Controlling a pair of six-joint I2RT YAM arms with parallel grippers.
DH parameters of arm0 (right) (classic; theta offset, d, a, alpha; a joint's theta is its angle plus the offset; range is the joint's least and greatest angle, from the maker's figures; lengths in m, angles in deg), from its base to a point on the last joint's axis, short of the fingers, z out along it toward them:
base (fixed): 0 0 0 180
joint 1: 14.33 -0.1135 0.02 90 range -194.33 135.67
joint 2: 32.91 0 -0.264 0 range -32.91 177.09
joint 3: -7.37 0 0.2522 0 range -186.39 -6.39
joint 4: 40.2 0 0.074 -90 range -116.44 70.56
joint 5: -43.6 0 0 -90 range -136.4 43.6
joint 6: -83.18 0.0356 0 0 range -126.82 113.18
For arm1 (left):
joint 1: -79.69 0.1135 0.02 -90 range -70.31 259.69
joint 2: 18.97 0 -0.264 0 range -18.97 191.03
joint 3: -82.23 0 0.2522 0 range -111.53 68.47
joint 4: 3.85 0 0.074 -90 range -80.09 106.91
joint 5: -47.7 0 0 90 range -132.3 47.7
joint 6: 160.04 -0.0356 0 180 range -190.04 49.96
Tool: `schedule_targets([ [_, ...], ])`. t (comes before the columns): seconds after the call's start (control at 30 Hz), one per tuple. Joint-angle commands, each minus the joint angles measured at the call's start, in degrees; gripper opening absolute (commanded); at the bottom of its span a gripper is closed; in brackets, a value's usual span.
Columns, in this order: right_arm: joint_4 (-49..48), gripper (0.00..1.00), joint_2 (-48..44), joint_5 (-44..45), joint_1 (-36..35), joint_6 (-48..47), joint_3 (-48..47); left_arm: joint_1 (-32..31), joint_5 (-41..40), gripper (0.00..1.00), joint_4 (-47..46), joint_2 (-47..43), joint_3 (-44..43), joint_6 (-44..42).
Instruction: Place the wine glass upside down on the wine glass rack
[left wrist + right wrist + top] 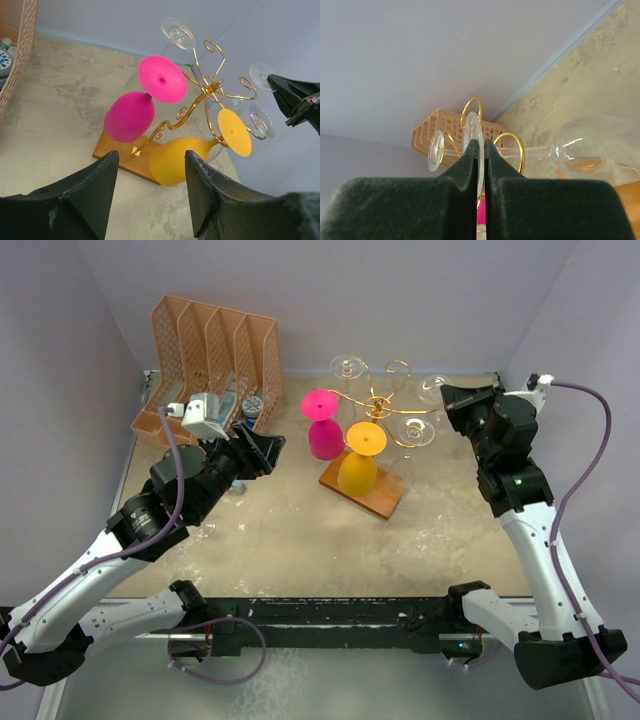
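The wine glass rack (pixel 378 403) is a gold wire stand with curled arms on a brown wooden base (pixel 372 502), at the back middle of the table. A pink glass (pixel 324 432) and a yellow glass (pixel 358 468) hang from it upside down, alongside two clear ones. My right gripper (pixel 447 396) is shut on the round foot (pixel 473 128) of a clear wine glass (pixel 592 150); its stem lies through a gold curl (pixel 516 145). My left gripper (pixel 150 157) is open and holds nothing, left of the rack.
An orange plastic file organizer (pixel 215 345) stands at the back left, with small bottles (pixel 250 408) in its slots. Grey walls close in the back and both sides. The two arm bases sit on a black rail (pixel 330 615) at the near edge.
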Motion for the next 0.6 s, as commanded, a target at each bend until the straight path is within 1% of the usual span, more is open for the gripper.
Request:
schedule_targets([
  [0.0, -7.07, 0.0, 1.12, 0.05, -0.07, -3.09, -3.96, -0.01, -0.95, 0.53, -1.13, -0.4, 0.26, 0.44],
  [0.27, -10.04, 0.0, 1.32, -2.34, -0.07, -5.86, -2.08, 0.04, -1.0, 0.53, -1.21, -0.04, 0.19, 0.39],
  [0.57, -10.97, 0.0, 5.2, -5.59, -0.07, -7.97, -3.19, -0.01, -0.59, 0.53, -1.01, 0.53, 0.43, 0.48],
])
